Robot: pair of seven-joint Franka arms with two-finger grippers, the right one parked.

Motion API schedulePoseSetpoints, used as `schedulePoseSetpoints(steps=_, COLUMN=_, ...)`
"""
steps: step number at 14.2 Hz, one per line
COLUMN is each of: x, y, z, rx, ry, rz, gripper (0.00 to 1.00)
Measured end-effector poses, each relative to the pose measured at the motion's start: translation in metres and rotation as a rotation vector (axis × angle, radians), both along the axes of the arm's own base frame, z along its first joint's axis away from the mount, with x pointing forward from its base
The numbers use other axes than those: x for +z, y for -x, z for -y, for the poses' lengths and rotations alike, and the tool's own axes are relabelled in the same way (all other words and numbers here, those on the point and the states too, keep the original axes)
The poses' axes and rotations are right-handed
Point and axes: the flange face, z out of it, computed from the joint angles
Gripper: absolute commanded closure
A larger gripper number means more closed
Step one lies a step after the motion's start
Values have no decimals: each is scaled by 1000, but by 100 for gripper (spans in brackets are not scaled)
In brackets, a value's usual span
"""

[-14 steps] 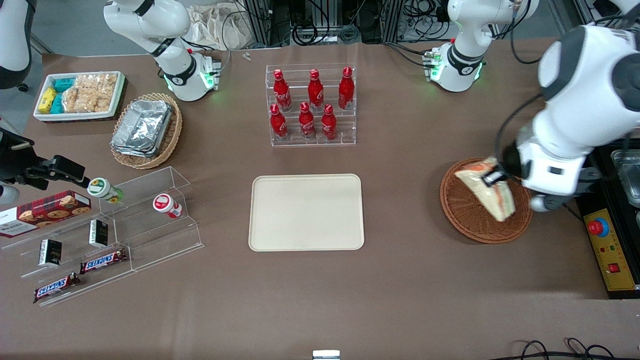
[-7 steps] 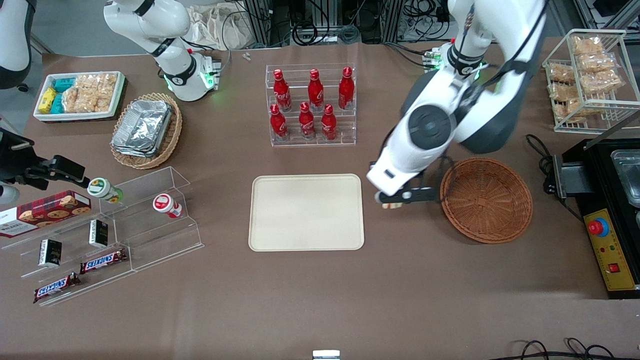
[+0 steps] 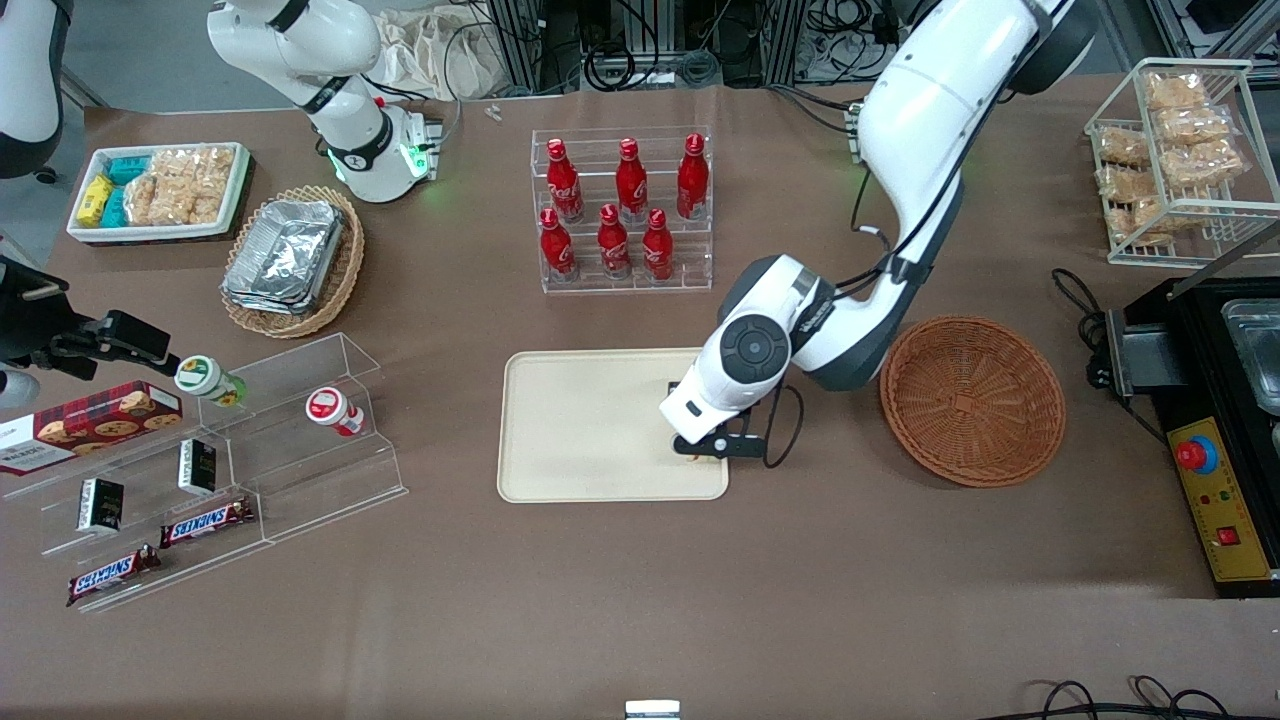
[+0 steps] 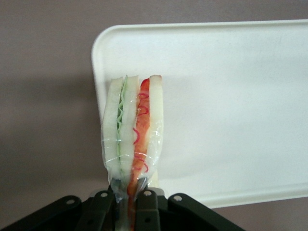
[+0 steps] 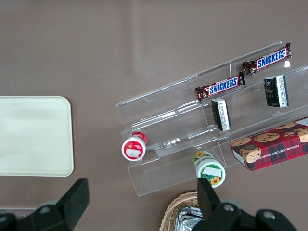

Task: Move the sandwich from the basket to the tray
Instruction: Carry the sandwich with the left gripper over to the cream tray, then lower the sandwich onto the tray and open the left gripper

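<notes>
My left gripper (image 3: 700,452) hangs over the cream-beige tray (image 3: 580,420), at the tray's corner nearest the basket. It is shut on the clear-wrapped sandwich (image 4: 134,130), which shows pale bread with green and red-orange filling in the left wrist view; the gripper (image 4: 126,202) pinches its narrow end above the tray (image 4: 231,96). In the front view the arm hides nearly all of the sandwich. The reddish-brown wicker basket (image 3: 972,400) lies beside the tray toward the working arm's end and holds nothing.
A clear rack of red bottles (image 3: 622,210) stands farther from the front camera than the tray. Toward the parked arm's end are a tan oval basket of foil trays (image 3: 292,258), a white snack bin (image 3: 158,190) and clear snack shelves (image 3: 230,460). A wire basket (image 3: 1180,150) and a black appliance (image 3: 1230,400) lie toward the working arm's end.
My gripper lifted the sandwich out of the basket and carried it across to the tray's corner. The basket now holds nothing.
</notes>
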Motion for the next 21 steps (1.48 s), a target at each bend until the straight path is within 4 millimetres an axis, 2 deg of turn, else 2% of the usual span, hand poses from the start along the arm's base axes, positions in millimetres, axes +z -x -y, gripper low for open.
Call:
schedulePoseSetpoints(steps=1, x=-9, y=1, z=3, rx=-4, ry=2, rz=0, gripper=100)
schedulePoseSetpoints(steps=2, x=-16, y=2, z=6, rx=-10, ry=0, rz=-1, gripper=95)
schedulePoseSetpoints(steps=3, x=-23, y=3, z=7, rx=-17, ry=-6, rz=-1, gripper=64)
schedulePoseSetpoints(steps=4, x=-29, y=4, z=9, rx=-22, ry=-10, rz=-2, gripper=38)
schedulePoseSetpoints(steps=5, x=-34, y=5, z=9, rx=-23, ry=-11, rz=-5, gripper=0)
schedulePoseSetpoints(steps=11, x=-34, y=1, z=9, rx=-28, ry=-8, rz=18, gripper=0)
schedulePoseSetpoints(steps=14, x=-21, y=-8, z=9, rx=-15, ry=4, rz=46, gripper=0)
schedulePoseSetpoints(steps=15, x=-9, y=-17, z=6, rx=7, ry=10, rz=70, gripper=0)
schedulePoseSetpoints(steps=17, x=35, y=-40, z=-14, rx=59, ry=2, rz=134, gripper=0)
schedulePoseSetpoints(steps=19, x=88, y=-57, z=-51, rx=105, ry=-39, rz=170, gripper=0)
schedulePoseSetpoints(steps=21, x=138, y=-64, z=-86, rx=151, ry=-64, rz=193, gripper=0)
